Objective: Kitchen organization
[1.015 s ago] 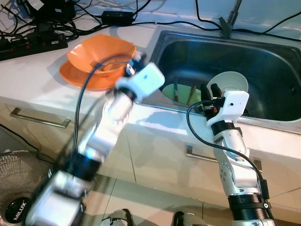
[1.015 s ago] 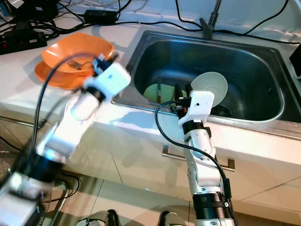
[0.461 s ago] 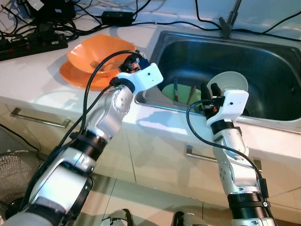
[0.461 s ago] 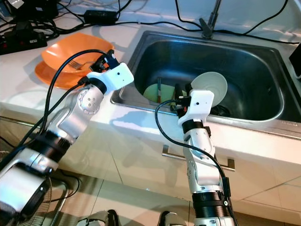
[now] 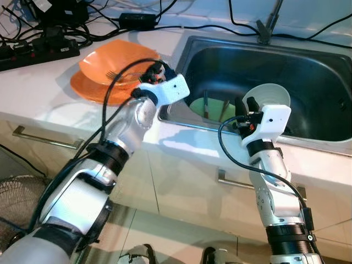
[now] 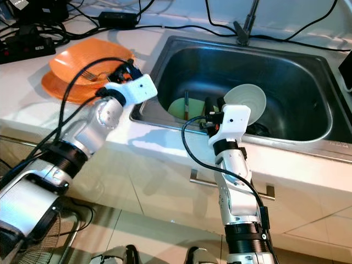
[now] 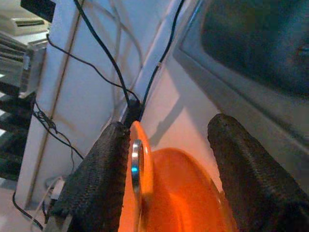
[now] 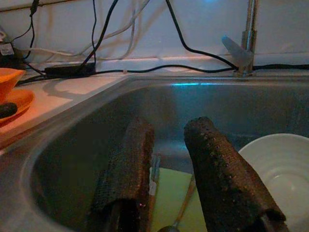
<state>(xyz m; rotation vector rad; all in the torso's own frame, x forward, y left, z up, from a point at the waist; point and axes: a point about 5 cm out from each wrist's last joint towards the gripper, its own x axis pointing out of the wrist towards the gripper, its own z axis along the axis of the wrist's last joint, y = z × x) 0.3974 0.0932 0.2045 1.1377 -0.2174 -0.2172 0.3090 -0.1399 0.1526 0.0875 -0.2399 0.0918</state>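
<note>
An orange bowl [image 5: 116, 61] holding a fork [image 5: 122, 73] sits on an orange plate [image 5: 88, 88] on the white counter, left of the sink. My left gripper [image 5: 155, 70] is at the bowl's right rim. In the left wrist view it [image 7: 169, 179] is open, with the bowl's rim [image 7: 145, 179] and a metal piece between its fingers. My right gripper [image 5: 245, 105] hovers over the sink's front edge, open by a narrow gap [image 8: 170, 130], holding nothing. Beyond it in the sink lie a white bowl [image 5: 270, 97] and a green plate [image 5: 213, 110] with utensils.
The steel sink [image 5: 313, 66] has a faucet [image 5: 268, 23] at its back. A power strip [image 5: 38, 52] and several black cables lie on the counter behind the orange dishes. Drawer handles [image 5: 47, 140] run below the counter. A fan [image 5: 22, 209] stands on the floor at lower left.
My left arm, blurred a second ago, has steadied and brought its gripper up to the orange bowl's rim. The right arm and the sink's contents have not moved.
</note>
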